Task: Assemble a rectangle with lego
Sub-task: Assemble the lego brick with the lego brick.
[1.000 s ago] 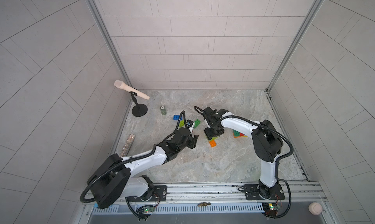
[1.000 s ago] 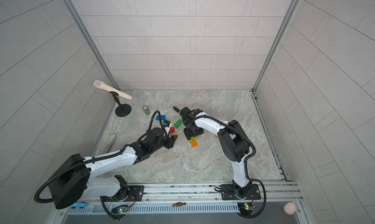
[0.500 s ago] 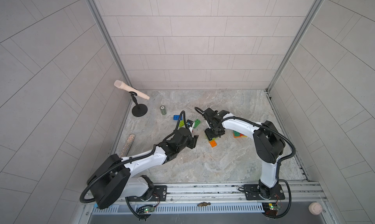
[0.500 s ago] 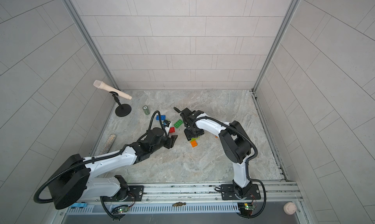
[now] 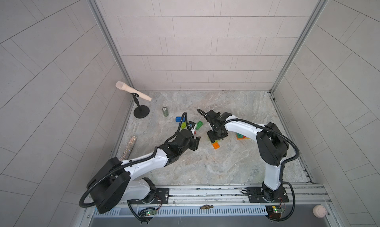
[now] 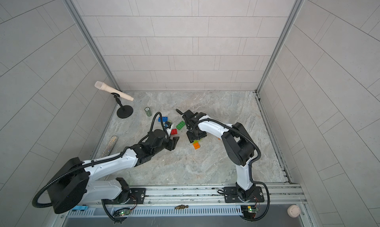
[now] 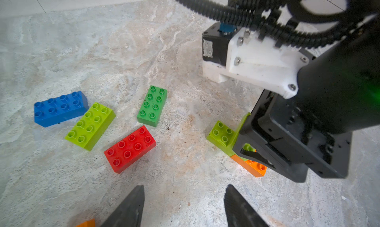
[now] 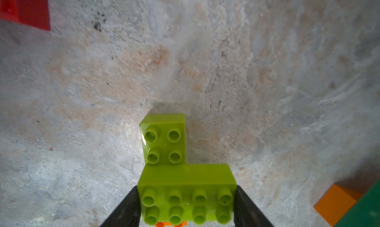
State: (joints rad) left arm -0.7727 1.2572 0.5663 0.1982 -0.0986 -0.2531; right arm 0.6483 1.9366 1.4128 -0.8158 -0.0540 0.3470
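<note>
1. The right hand is clenched on a lime-green studded plastic two-by-four brick, with one black finger pressed against each short end.
2. That brick lies crosswise over one end of a second lime-green brick, and the pair makes an L. I cannot tell whether it is pressed fully home.
3. An orange studded brick pokes out from under those two, down on the grey marbled bench.
4. The left hand hangs released just over the bench. Its two dark fingers are spread with nothing between them, and it is near the right hand but apart from it.
5. Beyond the left hand four loose bricks lie studs-up on the bench: a blue plastic brick, a loose lime-green brick just beside it, a dark green brick and a red brick.
6. Past the right forearm sits a small cluster of green and orange bricks, partly hidden by the arm.
</note>
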